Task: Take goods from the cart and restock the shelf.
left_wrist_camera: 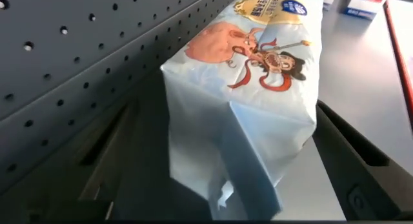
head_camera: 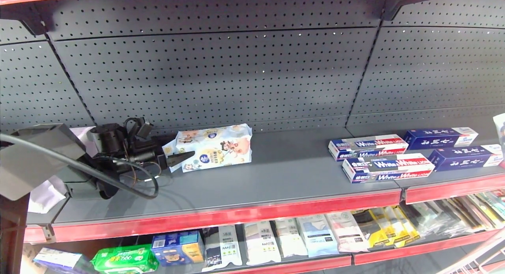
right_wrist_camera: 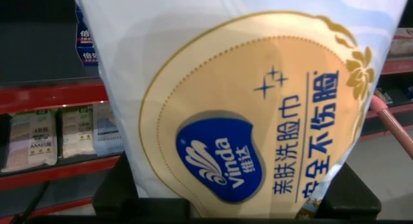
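left pincer (head_camera: 181, 153) straddles one pack (head_camera: 217, 146); right pincer (right_wrist_camera: 235, 204) grips a second pack (right_wrist_camera: 245, 88).

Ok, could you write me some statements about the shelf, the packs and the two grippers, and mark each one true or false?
1. The tissue pack lies flat on the upper shelf. True.
2. The left gripper is shut in the air above the tissue pack. False: its fingers stand open, one on each side of the pack's end.
3. The toothpaste boxes touch the tissue pack. False: they lie well off to the robot's right, with bare shelf between.
4. The right gripper holds a second pack. True.
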